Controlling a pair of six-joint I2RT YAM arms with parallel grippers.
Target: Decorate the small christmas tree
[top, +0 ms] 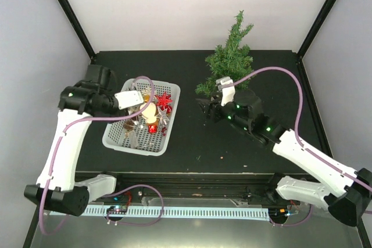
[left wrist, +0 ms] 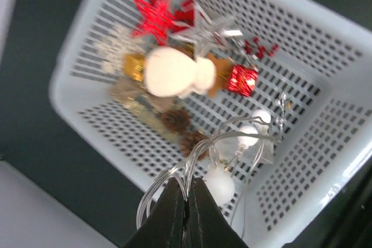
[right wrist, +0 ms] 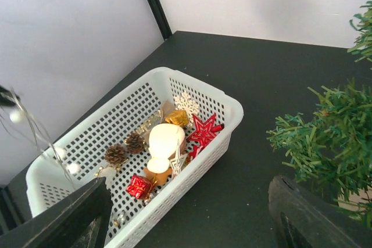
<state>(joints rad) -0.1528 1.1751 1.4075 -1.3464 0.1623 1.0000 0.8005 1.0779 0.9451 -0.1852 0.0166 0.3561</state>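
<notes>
**Light string lifted, tree unheld**

The miniature dark-green bristly fir tree (top: 231,56) stands near the far edge of the black counter (top: 192,137). Just in front of the tree, the right jaws gape wide and hold nothing. Well to its left, above the white perforated plastic basket (top: 172,119), the left jaws are pinched on a clear wire string of white bulb lights (left wrist: 220,184). The trailing wire may snag ornaments in the basket, or topple the unsteadied tree when draped.

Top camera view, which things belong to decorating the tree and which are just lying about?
Job: small christmas tree; white basket; light string in left gripper; red star; snowman; pine cones.
Just there: purple cables; front cable tray.
</notes>
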